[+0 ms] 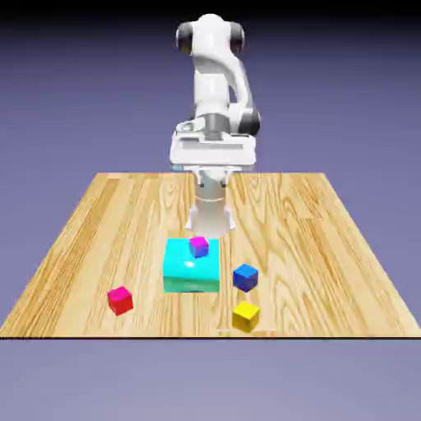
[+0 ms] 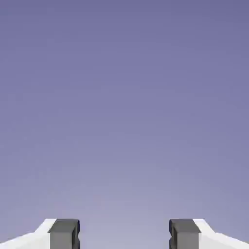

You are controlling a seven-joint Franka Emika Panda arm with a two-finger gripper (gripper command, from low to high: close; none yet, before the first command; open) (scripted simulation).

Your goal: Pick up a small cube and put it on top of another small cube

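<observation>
Facing only plain backdrop, the hand view shows the fingers [image 2: 186, 233] wide apart, gripping nothing — the exterior view alone reveals the purple cube [image 1: 199, 247] atop the cyan block [image 1: 191, 278].

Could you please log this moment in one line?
gripper: open, empty | purple cube: on cyan block | stacking: not started

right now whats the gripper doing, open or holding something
Gripper: open, fingers wide apart, nothing held between them.
</observation>
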